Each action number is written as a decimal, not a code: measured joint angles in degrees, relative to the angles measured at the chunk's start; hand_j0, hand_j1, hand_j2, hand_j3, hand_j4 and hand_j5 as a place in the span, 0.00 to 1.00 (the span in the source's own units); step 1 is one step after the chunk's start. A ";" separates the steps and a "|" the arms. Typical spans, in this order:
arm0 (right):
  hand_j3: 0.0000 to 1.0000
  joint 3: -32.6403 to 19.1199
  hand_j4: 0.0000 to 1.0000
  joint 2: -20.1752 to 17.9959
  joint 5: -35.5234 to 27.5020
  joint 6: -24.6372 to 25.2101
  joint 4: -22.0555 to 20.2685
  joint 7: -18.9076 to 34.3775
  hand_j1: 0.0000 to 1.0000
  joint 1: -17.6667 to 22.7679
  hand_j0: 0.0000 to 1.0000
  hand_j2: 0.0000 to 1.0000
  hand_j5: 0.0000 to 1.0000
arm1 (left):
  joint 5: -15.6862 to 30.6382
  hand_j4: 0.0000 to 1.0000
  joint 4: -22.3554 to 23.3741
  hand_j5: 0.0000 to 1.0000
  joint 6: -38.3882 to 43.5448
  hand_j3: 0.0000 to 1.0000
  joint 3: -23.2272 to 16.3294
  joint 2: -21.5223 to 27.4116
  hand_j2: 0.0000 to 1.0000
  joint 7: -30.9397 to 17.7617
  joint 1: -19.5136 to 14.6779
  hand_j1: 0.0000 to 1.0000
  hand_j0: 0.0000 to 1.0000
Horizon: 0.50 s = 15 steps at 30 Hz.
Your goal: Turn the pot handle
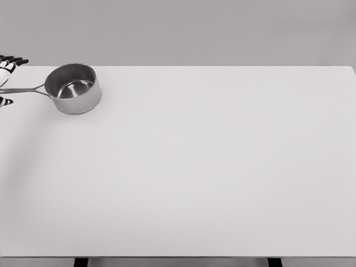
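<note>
Pot (73,88) upright, handle (25,89) pointing left toward hand (6,78).

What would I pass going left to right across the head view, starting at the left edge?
Left hand at the picture's left edge → pot handle pointing left toward it → pot → a long bare stretch of the white table out to its right edge.
</note>
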 measured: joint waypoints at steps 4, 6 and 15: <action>1.00 0.00 1.00 0.00 0.00 0.00 0.00 0.00 1.00 0.00 1.00 1.00 1.00 | -0.33 1.00 0.35 1.00 0.00 1.00 -0.01 -0.07 1.00 0.01 -0.44 1.00 1.00; 1.00 0.00 1.00 0.00 0.00 0.00 0.00 0.00 1.00 0.00 1.00 1.00 1.00 | -0.75 1.00 0.43 1.00 0.00 1.00 -0.02 -0.13 1.00 0.00 -0.61 1.00 1.00; 1.00 0.00 1.00 0.00 0.00 0.00 0.00 0.00 1.00 0.00 1.00 1.00 1.00 | -1.61 1.00 2.01 1.00 0.00 1.00 -0.02 -0.76 1.00 -0.06 -2.28 1.00 1.00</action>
